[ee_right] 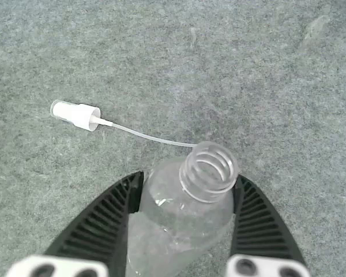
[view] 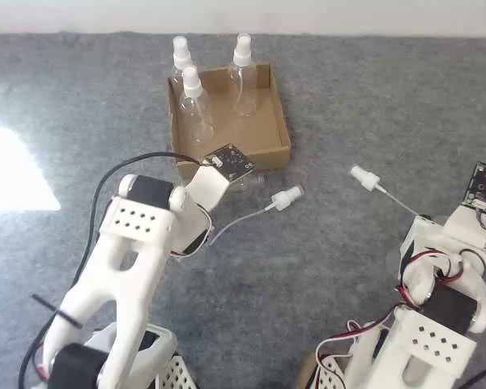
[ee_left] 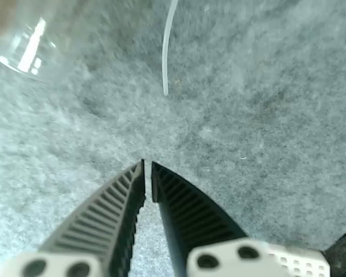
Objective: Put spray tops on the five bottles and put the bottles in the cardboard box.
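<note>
1. Bottle [ee_right: 184, 231], clear and uncapped, with its threaded neck open, is pinched at the shoulders between the two black ribbed fingers of the right gripper [ee_right: 187, 179], over the near right part of the table.
2. Just beyond that open neck, a loose spray top [ee_right: 75, 112] is seen lying on its side, with its thin tube trailing back toward the held bottle.
3. A second loose spray top [view: 287, 197] is seen lying near the front right corner of the cardboard box [view: 279, 121], its tube curving away toward the left arm.
4. Three capped bottles are seen upright at the cardboard box: a near-left bottle [view: 193, 105] and a far-right bottle [view: 243, 73] stand inside it, and a corner bottle [view: 181, 53] stands at its far left corner, partly hidden by the near-left one.
5. The left gripper [ee_left: 147, 164] is held low over the table just in front of the box; its fingers are almost pressed together, with only a thin slit between them and nothing gripped.
6. Beyond those fingertips, the tube [ee_left: 168, 46] of the second spray top is seen, and beside it a clear plastic shape [ee_left: 20, 49] too blurred to be identified.
7. Everything is set on a grey, felt-like table [view: 373, 89].
</note>
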`<state>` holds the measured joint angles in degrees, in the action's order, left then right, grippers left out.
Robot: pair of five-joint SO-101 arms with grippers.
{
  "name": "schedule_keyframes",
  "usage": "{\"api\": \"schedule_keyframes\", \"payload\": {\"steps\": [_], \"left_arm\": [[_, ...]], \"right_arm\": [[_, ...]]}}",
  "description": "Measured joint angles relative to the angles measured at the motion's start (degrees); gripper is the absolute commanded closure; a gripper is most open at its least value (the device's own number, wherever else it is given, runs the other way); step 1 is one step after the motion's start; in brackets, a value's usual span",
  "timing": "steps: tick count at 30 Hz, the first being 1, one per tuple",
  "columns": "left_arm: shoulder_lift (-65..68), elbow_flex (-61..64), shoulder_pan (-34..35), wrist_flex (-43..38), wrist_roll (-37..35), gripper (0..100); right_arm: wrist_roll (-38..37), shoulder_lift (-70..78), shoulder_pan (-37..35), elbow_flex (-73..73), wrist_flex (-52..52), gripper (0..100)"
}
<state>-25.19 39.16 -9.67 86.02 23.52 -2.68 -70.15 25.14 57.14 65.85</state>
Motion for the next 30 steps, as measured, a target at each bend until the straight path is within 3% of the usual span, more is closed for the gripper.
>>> {"api": "schedule_keyframes", "payload": {"steps": [5,13,19,30], "left_arm": [[-2.4,0.1,-1.0,-0.6,0.0,98],[2.4,-2.6,-4.0,-6.8,0.1,77],[10.5,-8.6,-5.0,-12.2,-4.8,77],[30.6,-24.0,-12.6,-13.1,-5.0,77]], "right_arm": [[0.0,0.0,0.0,0.0,0.0,85.1],[0.0,0.0,0.0,0.0,0.0,85.1],[0.0,0.0,0.0,0.0,0.0,85.1],[0.0,0.0,0.0,0.0,0.0,85.1]]}}
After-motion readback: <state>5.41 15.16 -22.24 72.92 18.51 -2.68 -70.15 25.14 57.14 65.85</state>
